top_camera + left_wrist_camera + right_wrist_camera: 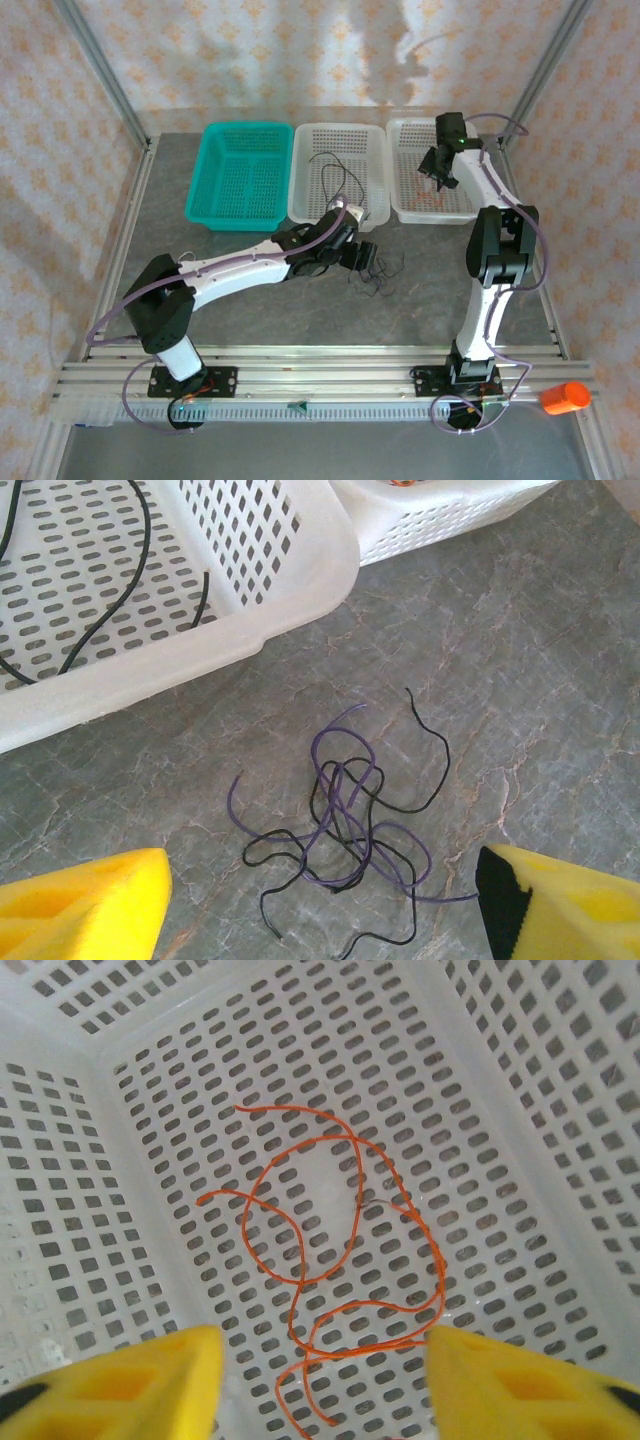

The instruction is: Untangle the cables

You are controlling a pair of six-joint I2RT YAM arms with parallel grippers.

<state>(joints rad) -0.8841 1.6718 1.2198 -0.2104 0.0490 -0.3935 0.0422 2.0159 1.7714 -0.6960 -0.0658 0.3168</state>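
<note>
- Tangle [345, 825] of purple and black cables sits on table [540, 660], just beside the near corner of middle white basket [320, 570]. Strands loop through each other in a loose knot.
- Left gripper [322, 905] hangs right over it, jaws wide apart, clamping nothing. Yellow fingers [90, 905] straddle the knot, one each side. My read: lined up that way to drop and pick out one strand.
- One black cable [140, 570] lies by itself inside middle white basket. Looks like sorting by colour, one basket each.
- Orange cable [300, 1272] lies flat on the mesh floor of right white basket [560, 1080], loosely coiled, apart from the rest.
- Right gripper [315, 1380] sits above it, jaws parted, nothing pinched. Cable's tail runs under the gap between the fingers but rests on the mesh.
- Teal basket [203, 185] at far left: can't make out any cable in it. Probably meant for purple.
- Judgement: partway. Orange and one black are sorted; the purple/black knot is the remaining work.
</note>
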